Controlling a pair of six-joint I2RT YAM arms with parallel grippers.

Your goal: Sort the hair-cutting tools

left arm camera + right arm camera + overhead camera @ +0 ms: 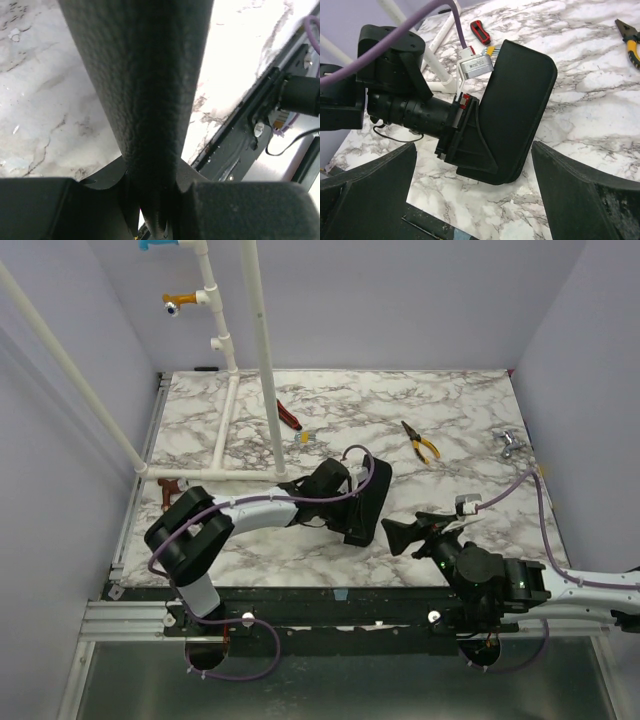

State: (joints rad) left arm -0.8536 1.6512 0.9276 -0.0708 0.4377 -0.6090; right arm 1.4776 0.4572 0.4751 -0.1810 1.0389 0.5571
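Sorting is looking only partway done, imo. L gripper (468, 137) is clamping narrowly on the edge of a black pouch (520, 100), keeping it upright at front-middle of the table (470, 410). Whether the pouch is touching the table, can't tell. R gripper (402, 536) is sitting wide open w/ nothing in it, just right of the pouch.

A small silvery item (508, 444) is lying at the table's far right edge. It's prob. scissors but too small to confirm, so at least that is waiting for pickup. Comb and 2nd scissors aren't showing in any view; inside the pouch or not, can't tell. Yellow-handled pliers (422, 443) and red-and-black tool (290, 416) are lying toward the back, well apart from the pouch.

Top cam is giving the whole layout, incl. the silvery item. R wrist cam is showing the L gripper's hold on the pouch and its own spread fingers. L wrist cam is showing mostly black textured pouch betw. its fingers.
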